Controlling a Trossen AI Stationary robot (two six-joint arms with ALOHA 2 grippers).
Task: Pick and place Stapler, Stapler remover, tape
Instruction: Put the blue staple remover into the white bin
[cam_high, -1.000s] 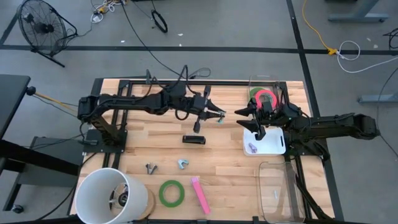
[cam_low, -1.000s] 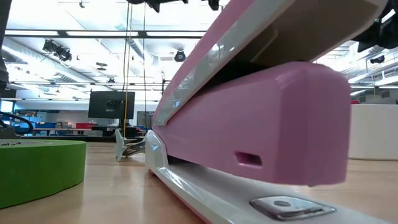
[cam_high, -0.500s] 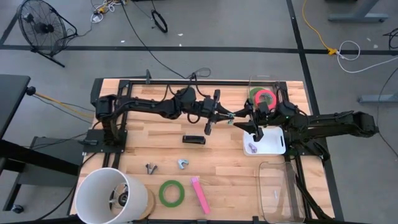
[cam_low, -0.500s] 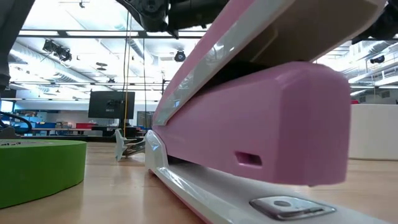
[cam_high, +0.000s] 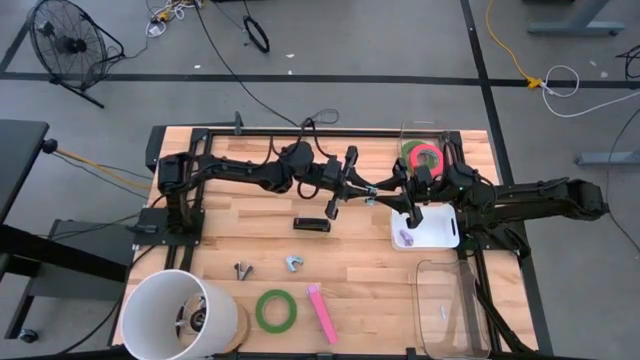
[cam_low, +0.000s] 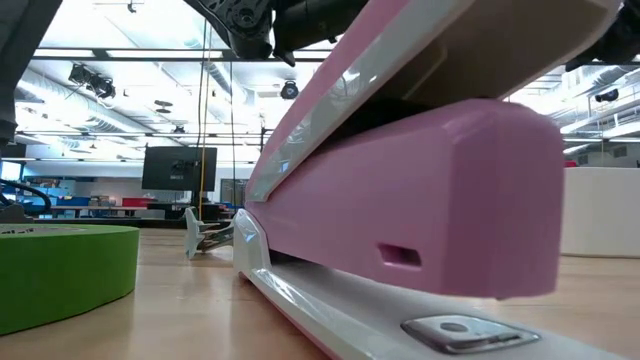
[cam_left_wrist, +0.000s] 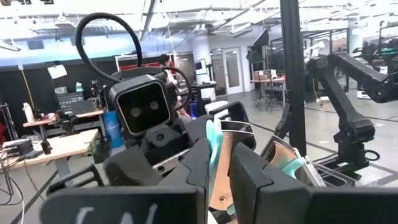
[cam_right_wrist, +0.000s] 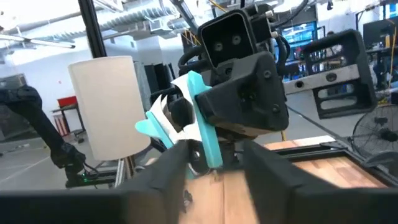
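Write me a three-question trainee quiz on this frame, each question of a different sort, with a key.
1. True or false: a green tape roll lies on the table next to the pink stapler.
2. What is the left gripper holding in the air, close to the right gripper?
A. a green tape roll
B. the pink stapler
C. the teal staple remover
3. Fill in: the top tape roll in the clear bin at the table's far edge is ____ in colour.

Key: 1 true; 2 C; 3 red-pink.
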